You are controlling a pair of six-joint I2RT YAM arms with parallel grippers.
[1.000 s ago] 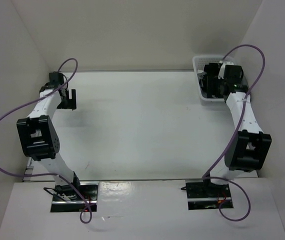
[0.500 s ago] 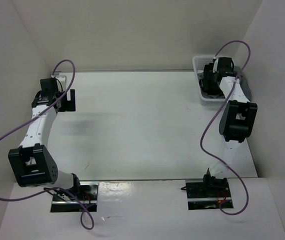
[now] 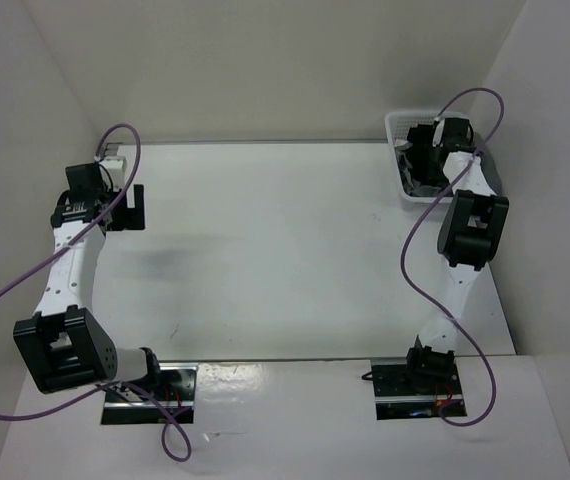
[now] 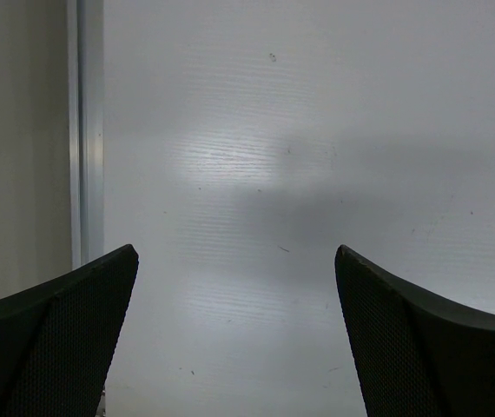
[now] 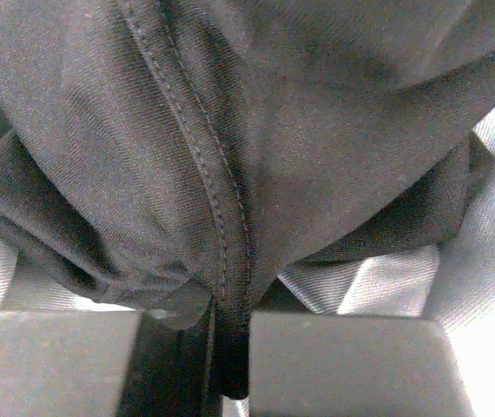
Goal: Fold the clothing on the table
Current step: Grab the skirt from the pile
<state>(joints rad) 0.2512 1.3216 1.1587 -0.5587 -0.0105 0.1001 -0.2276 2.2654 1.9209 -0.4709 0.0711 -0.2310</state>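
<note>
Both arms had shifted over the last second. The right elbow had swung in from the near right edge to stand close in front of the basket [image 3: 397,122], and the left elbow had dropped back toward the near left corner.

From above, the right hand [image 3: 420,160] sat down inside the basket at the far right corner of the desk [image 3: 265,250]. There the hand and whatever it touched merged into one dark mass, so the grip was hard to judge. The right wrist view settled it: the right hand [image 5: 230,334] was pressed together on a stitched fold of the black clothing [image 5: 230,113], which lay bunched on top of a grey cloth [image 5: 491,156].

The left hand [image 3: 130,207] hung over the far left part of the desk. Its wrist view showed what the overhead one could not: the left hand [image 4: 234,252] was spread wide with nothing between its fingers [image 4: 48,347], only bare white desk [image 4: 317,130] below and a metal rail [image 4: 87,130] along the edge.
</note>
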